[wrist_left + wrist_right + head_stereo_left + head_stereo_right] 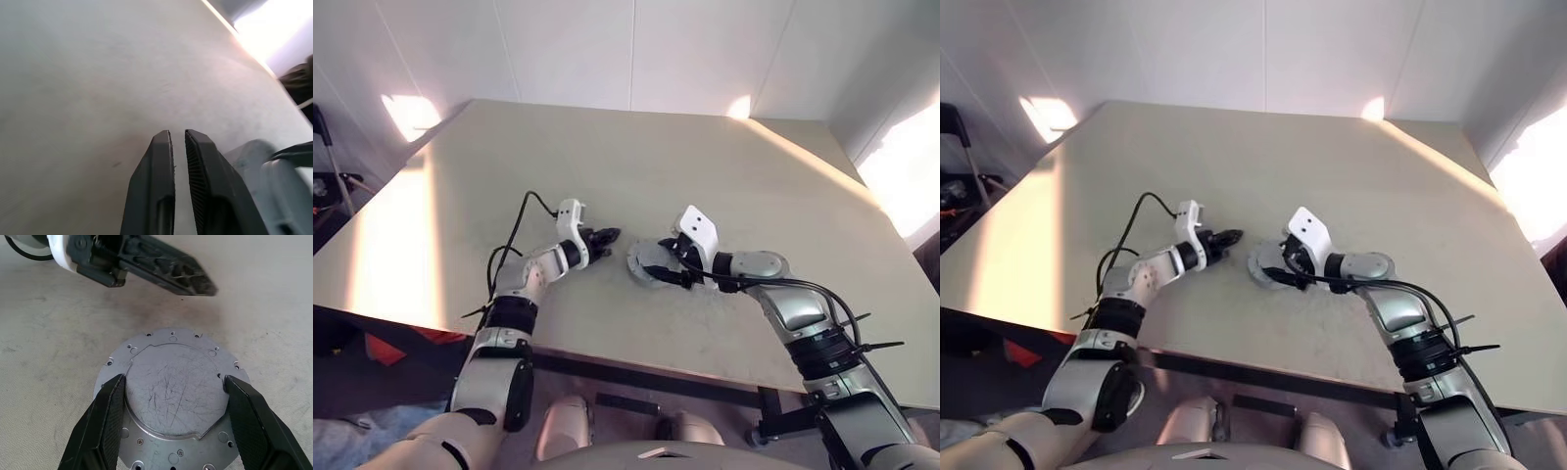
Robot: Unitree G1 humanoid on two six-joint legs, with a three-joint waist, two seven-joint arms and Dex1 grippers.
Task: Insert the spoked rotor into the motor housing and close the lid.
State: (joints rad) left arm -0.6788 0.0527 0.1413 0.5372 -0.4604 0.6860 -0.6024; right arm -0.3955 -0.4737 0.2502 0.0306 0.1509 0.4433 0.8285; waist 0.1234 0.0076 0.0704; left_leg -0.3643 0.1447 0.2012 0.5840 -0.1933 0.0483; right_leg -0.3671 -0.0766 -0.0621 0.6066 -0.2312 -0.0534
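Right pincer straddles the unmarked, scratched lid.

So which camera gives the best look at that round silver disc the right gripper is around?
The right wrist view: the silver disc faces the camera, scratches and rim holes clear, between the right gripper fingers. Both eye views show it small and partly hidden; the left wrist view catches a blurred edge.

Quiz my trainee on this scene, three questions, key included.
1. True or false: the left gripper is shut and empty.
2. Which gripper's fingers flank the silver disc? A: left. B: the right gripper.
3. Fill in: the disc lies on the ___.
Key: 1 true; 2 B; 3 table.
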